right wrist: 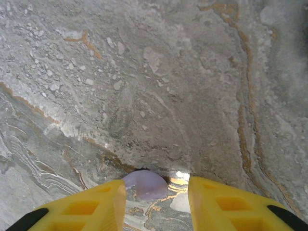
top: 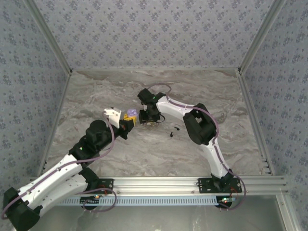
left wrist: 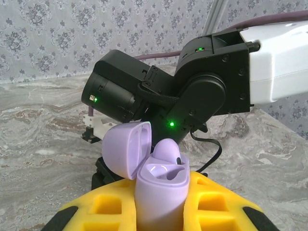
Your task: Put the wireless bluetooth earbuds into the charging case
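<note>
My left gripper [left wrist: 161, 211] [top: 127, 119] is shut on the lavender charging case [left wrist: 161, 192] [top: 131, 113] and holds it upright between its yellow fingers [left wrist: 96, 207]. The lid [left wrist: 126, 149] hangs open to the left. A lavender rounded piece [left wrist: 169, 150] with a dark spot sits in the case's far well, and the near well is hollow. Two tiny black earbuds [top: 171, 134] [top: 176, 128] lie on the table right of the grippers. My right gripper [top: 149, 120] [right wrist: 156, 192] points down just right of the case, open. Another lavender rounded piece [right wrist: 144, 185] shows between its fingers, close to the left one.
The marble-patterned table [top: 120, 91] is boxed in by patterned walls on three sides, with an aluminium rail [top: 159, 183] along the near edge. The right arm's black wrist [left wrist: 192, 91] looms directly behind the case, and its cable [left wrist: 211, 149] loops beside it.
</note>
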You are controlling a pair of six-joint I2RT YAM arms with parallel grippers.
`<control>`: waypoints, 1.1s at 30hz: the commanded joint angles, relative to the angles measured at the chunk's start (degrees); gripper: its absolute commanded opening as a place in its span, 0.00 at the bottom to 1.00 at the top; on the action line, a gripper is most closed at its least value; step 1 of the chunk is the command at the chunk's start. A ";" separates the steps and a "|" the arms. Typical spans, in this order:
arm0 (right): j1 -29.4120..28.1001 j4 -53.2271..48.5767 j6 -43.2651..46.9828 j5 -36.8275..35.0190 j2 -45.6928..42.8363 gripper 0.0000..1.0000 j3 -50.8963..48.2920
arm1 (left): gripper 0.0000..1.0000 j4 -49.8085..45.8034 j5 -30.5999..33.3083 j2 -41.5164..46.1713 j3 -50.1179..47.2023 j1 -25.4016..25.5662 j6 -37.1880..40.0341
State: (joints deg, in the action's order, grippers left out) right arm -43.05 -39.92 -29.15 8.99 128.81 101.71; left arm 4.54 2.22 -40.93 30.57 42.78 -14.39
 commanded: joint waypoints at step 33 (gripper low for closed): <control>4.64 -5.07 19.80 -4.86 -10.61 0.22 -14.88 | 0.17 3.52 -1.91 -0.42 -0.33 0.20 0.09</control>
State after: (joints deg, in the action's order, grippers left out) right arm -38.15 -42.63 -13.37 5.96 119.37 87.68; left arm 5.58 1.28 -41.10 29.80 42.78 -14.39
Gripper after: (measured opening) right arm 0.220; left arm 0.173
